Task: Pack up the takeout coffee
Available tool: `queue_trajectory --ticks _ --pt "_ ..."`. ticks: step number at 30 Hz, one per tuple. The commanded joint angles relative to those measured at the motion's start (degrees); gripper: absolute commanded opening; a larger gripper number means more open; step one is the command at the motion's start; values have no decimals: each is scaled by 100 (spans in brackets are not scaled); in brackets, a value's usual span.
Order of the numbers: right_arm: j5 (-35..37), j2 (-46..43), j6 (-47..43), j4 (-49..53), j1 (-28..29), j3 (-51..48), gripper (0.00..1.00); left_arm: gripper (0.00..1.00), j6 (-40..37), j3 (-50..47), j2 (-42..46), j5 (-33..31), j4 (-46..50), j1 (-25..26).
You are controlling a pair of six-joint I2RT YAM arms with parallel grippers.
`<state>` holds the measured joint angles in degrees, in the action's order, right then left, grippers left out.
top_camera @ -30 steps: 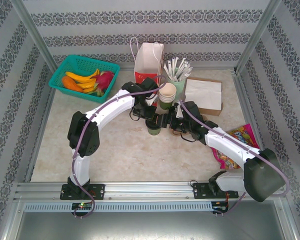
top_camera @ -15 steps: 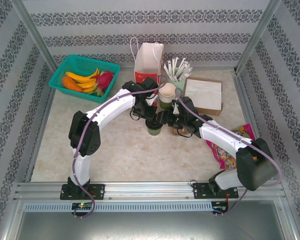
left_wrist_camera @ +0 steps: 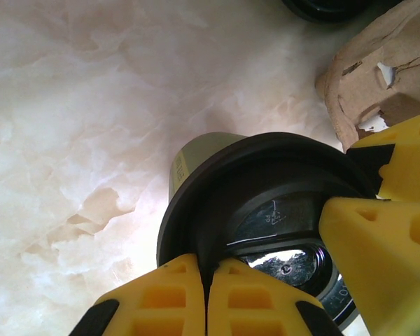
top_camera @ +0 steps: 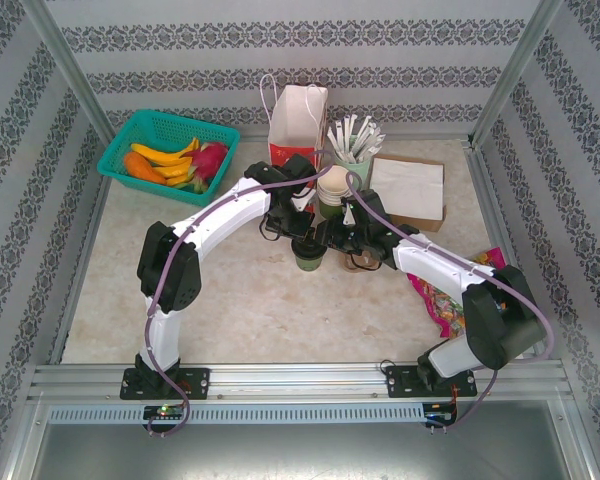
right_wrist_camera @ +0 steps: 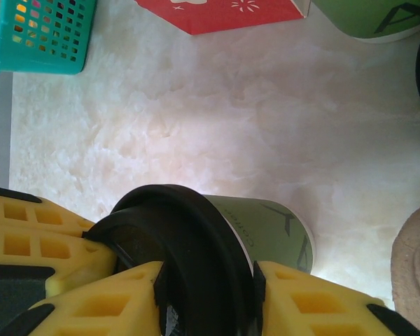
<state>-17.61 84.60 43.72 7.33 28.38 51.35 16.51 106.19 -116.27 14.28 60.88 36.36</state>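
takeout coffee (right_wrist_camera: 269,227): green, black lid (left_wrist_camera: 266,175) | right end effector (right_wrist_camera: 206,283) clamps it | left end effector (left_wrist_camera: 206,283) together

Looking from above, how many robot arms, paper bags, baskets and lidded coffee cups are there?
Robot arms: 2
Paper bag: 1
Basket: 1
Lidded coffee cup: 1
Total: 5

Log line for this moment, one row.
left gripper: pinching lid rim | right gripper: clamped across lid | takeout coffee: upright on table
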Motion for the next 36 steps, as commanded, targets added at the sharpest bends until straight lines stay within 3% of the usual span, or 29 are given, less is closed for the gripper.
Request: queue_trajectory --ticks 1,17,25,36 --pt "322 102 -107 702 69 56 37 7 0 -152 -147 365 320 70" --pt "400 113 -241 928 200 380 39 10 305 -427 373 883 -90 -145" --pt "250 -23 -434 814 308 432 58 10 423 -603 521 962 -247 -182" --pt "210 -89 -452 810 347 97 64 10 598 -702 743 812 -399 -182"
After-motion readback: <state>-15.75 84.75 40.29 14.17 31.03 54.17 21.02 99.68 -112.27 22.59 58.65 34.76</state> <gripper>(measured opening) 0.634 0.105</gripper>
